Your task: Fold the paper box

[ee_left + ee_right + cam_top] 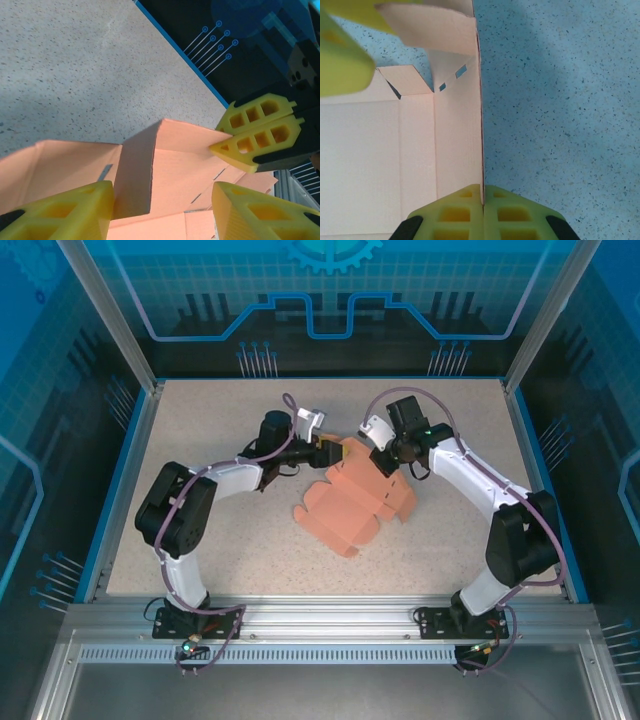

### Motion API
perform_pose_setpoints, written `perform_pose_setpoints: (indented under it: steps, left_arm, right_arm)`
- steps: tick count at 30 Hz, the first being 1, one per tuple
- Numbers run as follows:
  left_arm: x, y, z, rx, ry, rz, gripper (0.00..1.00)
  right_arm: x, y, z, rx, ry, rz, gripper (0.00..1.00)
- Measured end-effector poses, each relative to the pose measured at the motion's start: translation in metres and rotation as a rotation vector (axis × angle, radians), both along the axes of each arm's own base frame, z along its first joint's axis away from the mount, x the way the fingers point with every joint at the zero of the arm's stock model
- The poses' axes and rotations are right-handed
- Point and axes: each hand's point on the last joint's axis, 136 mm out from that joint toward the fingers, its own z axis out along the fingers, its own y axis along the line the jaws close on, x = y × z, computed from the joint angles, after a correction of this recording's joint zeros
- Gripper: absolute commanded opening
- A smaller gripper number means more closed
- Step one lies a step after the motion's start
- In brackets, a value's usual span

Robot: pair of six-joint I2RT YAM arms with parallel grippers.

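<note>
The paper box [350, 505] is a salmon-pink card cut-out lying partly folded in the middle of the table. My right gripper [383, 458] is at its far right corner. In the right wrist view this gripper [483, 192] is shut on the upright edge of a side wall of the paper box [455, 125]. My left gripper [328, 453] is at the far left corner. Its yellow fingers [60, 212] stand apart, open, either side of a raised flap [135, 170]. The right gripper [216, 140] pinches the card just beyond that flap.
The speckled grey table [200, 440] has a blue rim [545, 470] and metal frame posts at the sides. A dark back wall [240, 45] rises at the far edge of the table. Bare table surface lies left and right of the card.
</note>
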Motion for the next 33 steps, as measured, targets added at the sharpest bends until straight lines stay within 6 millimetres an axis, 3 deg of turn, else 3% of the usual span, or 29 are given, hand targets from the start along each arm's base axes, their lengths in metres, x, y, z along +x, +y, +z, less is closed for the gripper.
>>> perform_pose_setpoints:
  steps: [9,23,33]
  left_arm:
    - [-0.012,-0.018,0.007,-0.035,-0.006,-0.036,0.56]
    - [-0.013,-0.018,0.008,-0.046,0.005,-0.031,0.57]
    - [-0.019,0.017,0.014,-0.016,-0.011,0.056,0.59]
  right_arm:
    - [0.002,0.002,0.002,0.015,-0.011,0.002,0.05]
    - [0.003,0.004,0.000,0.028,-0.016,0.000,0.05]
    - [0.006,-0.006,-0.006,-0.096,-0.076,-0.008,0.04]
